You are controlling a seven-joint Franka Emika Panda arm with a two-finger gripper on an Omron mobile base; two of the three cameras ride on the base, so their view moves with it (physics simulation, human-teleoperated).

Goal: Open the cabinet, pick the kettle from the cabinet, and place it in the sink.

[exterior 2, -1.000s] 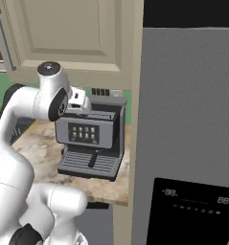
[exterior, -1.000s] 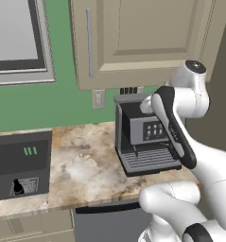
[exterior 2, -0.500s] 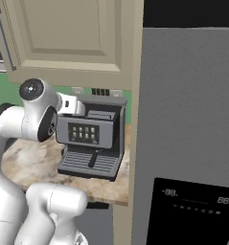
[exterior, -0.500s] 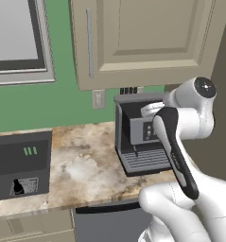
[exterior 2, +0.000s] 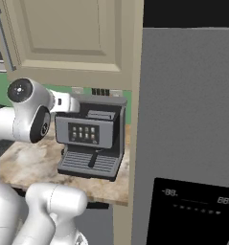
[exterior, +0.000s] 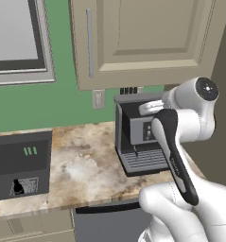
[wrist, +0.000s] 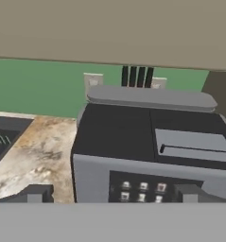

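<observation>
Cabinet point(exterior: 147, 38) door shut, bar handle point(exterior: 89, 43) vertical at left edge; gripper point(wrist: 112, 193) wide, above coffee machine point(wrist: 152, 146).

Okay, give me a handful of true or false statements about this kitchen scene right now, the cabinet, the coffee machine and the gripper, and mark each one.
1. The cabinet door is shut. True.
2. The gripper is closed on the cabinet's bar handle. False: its jaws stand open and empty, low in front of the coffee machine.
3. The coffee machine stands on the marbled counter beneath the cabinet. True.
4. The kettle sits on the counter beside the coffee machine. False: no kettle is there, just bare counter.
5. The backsplash wall is green. True.
</observation>
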